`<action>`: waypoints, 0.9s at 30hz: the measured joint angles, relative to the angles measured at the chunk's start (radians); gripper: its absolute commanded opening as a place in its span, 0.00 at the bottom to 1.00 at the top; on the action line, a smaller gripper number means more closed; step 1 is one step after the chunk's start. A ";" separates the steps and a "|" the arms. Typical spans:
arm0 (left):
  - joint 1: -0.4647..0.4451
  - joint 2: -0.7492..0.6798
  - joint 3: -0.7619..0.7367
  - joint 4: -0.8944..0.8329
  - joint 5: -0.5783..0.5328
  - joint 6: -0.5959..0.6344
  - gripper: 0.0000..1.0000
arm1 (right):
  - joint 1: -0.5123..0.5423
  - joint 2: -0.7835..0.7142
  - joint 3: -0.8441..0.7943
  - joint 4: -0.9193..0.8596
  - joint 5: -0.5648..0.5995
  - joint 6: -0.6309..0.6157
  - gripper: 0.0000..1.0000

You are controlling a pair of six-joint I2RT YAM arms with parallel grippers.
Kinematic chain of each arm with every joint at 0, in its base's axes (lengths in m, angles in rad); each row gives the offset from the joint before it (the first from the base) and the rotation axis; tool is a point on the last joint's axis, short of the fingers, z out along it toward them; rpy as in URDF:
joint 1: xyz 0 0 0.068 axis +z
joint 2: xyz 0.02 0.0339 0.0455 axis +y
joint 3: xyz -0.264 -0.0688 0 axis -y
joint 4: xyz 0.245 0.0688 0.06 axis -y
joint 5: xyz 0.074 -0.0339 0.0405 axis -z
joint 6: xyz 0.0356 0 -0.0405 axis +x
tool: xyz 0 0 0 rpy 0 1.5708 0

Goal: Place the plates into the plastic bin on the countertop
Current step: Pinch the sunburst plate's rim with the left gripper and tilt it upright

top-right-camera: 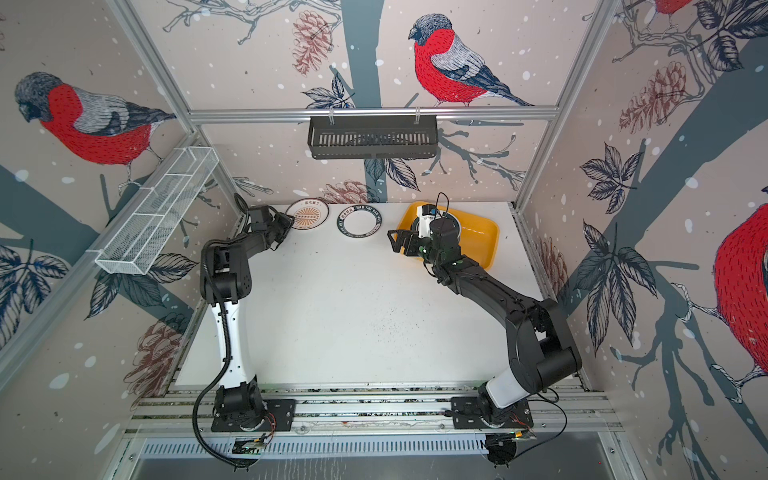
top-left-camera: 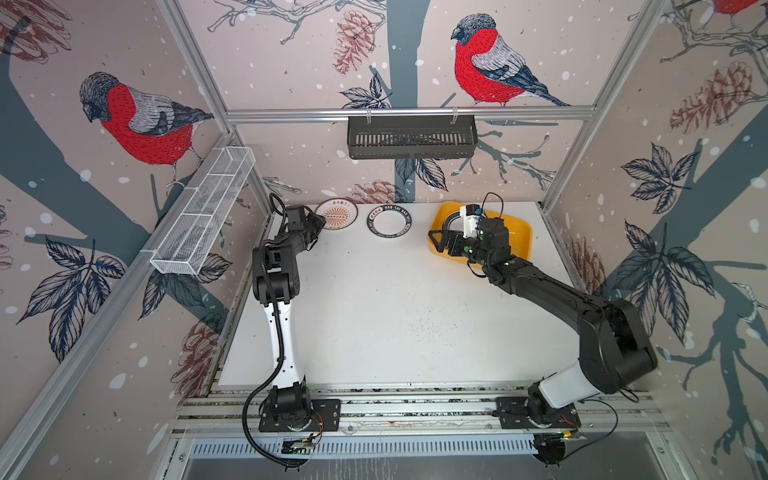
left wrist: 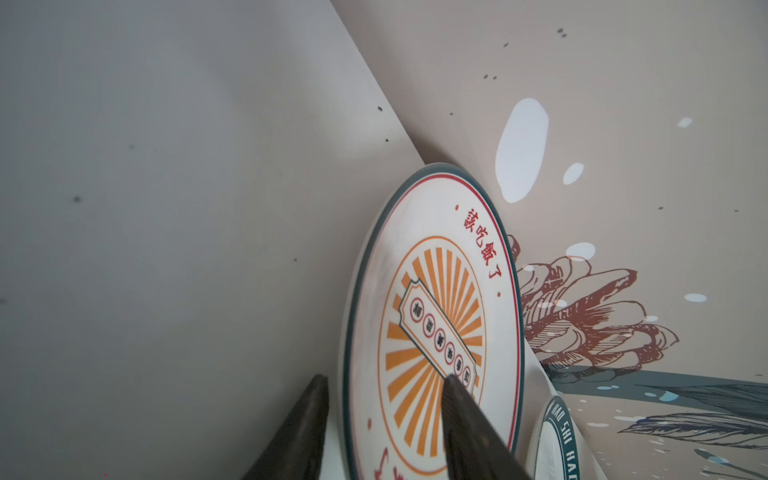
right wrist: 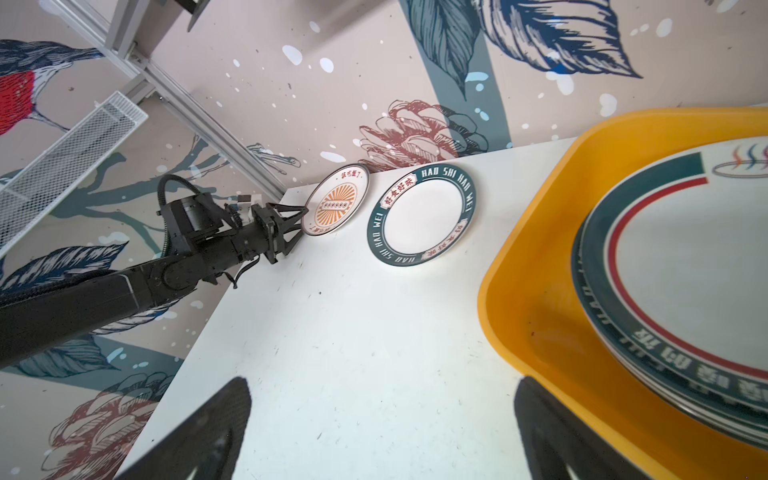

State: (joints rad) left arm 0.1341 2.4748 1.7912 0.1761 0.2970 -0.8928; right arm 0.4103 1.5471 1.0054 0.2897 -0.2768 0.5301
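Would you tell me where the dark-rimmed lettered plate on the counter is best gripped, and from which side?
Probably by the rim of the lettered plate, from the front or the yellow bin side. It lies flat, so only the raised rim offers a hold; the wall is close behind and the sunburst plate crowds the other side.

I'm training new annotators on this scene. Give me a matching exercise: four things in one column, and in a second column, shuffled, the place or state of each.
Things
1. sunburst plate
2. lettered-rim plate
3. yellow bin
4. right gripper

Places or states
A. open, at the bin's rim
B. lying free on the countertop, between the other plate and the bin
C. rim between the fingers of the left gripper
D. holds stacked plates

Pairs: 1-C, 2-B, 3-D, 4-A
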 measured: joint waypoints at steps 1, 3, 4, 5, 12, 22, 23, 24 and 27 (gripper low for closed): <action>0.000 0.002 0.003 -0.003 -0.005 -0.001 0.34 | -0.005 0.003 0.003 0.000 0.002 0.010 1.00; 0.000 0.003 0.004 -0.011 -0.015 -0.001 0.25 | -0.013 0.008 0.008 -0.001 0.010 0.020 1.00; 0.000 0.004 0.004 -0.017 -0.019 -0.001 0.23 | -0.016 0.010 0.010 -0.001 0.013 0.021 1.00; 0.001 0.005 0.006 -0.024 -0.021 -0.002 0.22 | -0.019 0.011 0.010 0.002 0.013 0.024 1.00; 0.000 0.007 0.013 -0.046 -0.035 -0.010 0.07 | -0.034 0.020 0.011 0.002 0.019 0.046 1.00; 0.000 -0.014 -0.024 -0.022 -0.019 -0.053 0.00 | -0.042 0.023 0.008 0.002 0.022 0.050 1.00; 0.000 -0.020 -0.035 -0.021 -0.013 -0.053 0.00 | -0.042 0.024 0.008 0.001 0.022 0.050 1.00; 0.000 -0.026 -0.045 -0.018 -0.010 -0.053 0.00 | -0.042 0.024 0.007 0.001 0.022 0.050 1.00; 0.000 -0.049 -0.078 -0.006 -0.004 -0.061 0.00 | -0.043 0.024 0.007 0.000 0.022 0.050 1.00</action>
State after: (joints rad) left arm 0.1337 2.4260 1.7130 0.1703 0.2932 -0.9535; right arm 0.3672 1.5715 1.0122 0.2893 -0.2550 0.5797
